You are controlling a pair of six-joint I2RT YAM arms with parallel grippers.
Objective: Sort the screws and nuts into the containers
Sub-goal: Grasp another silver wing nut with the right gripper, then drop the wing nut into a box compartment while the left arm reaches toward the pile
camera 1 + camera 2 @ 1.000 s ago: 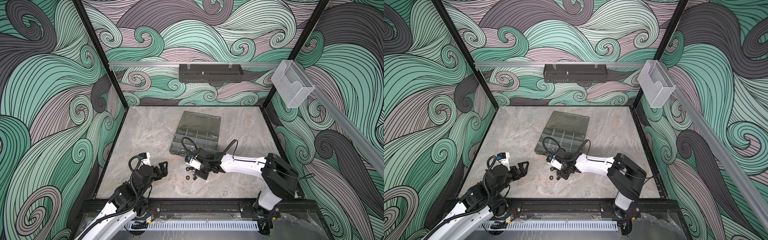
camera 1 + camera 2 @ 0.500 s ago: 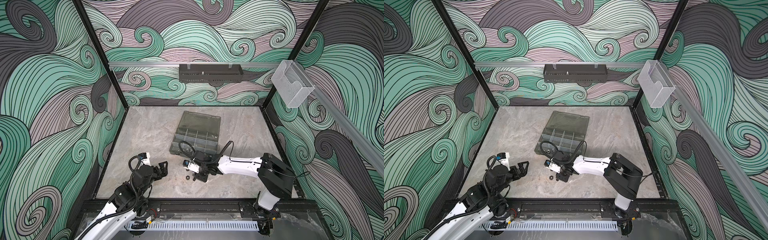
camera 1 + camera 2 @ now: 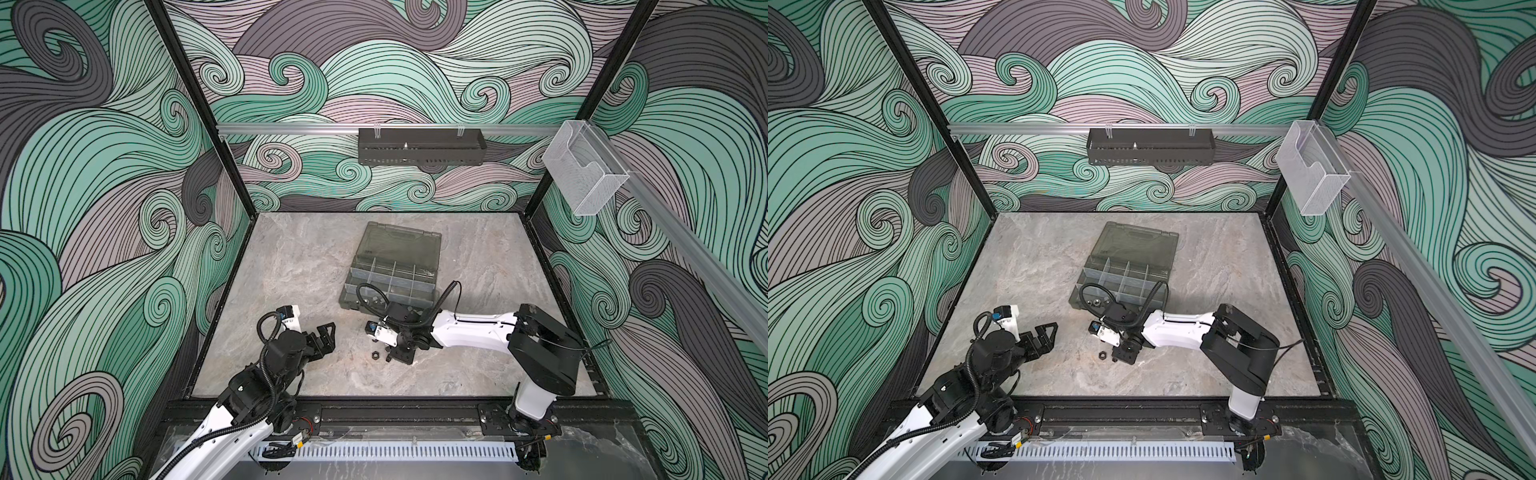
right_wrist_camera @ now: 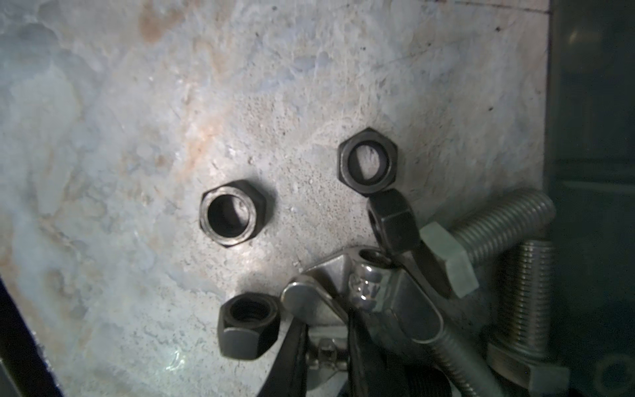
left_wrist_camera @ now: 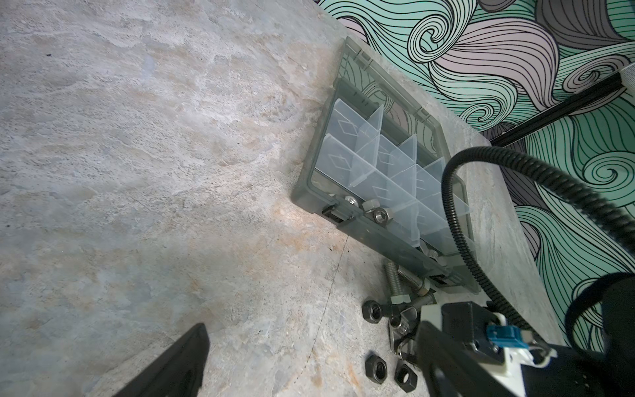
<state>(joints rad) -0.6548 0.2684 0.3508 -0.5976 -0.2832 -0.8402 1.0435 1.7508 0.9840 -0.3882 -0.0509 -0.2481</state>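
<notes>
Smoky grey plastic forms the organiser case (image 3: 351, 281), which lies open near the middle of the desk (image 3: 291, 266) with its lid (image 3: 399, 246) laid flat toward the back wall. Thin pale dividers split the base into small cells (image 5: 371, 132). The front-row cell at the case's left end in both top views holds a few silver nuts (image 5: 379, 216), bunched against the front wall (two hex ones and a rounded one, as far as the left wrist view lets me tell). Farther along that same row another bit of metal (image 5: 433, 255) shows behind the wall, too hidden to name.

Outside the case, just beside its front wall, two thick silver screws (image 4: 498, 220) lie on the desk touching each other, with a thinner screw (image 4: 457, 357) close by. Black hex nuts (image 4: 232, 213) sit near them. Three lie flat and apart from one another, and a fourth stands on edge against the silver wing nut (image 4: 364, 282).

The right fingers (image 4: 292, 354) are down at this little pile, drawn close together and pinching one wing of that wing nut. The left fingers (image 3: 327, 330) are spread wide and hold nothing. They hang over the front left of the desk, well apart from both the case and the loose hardware.
</notes>
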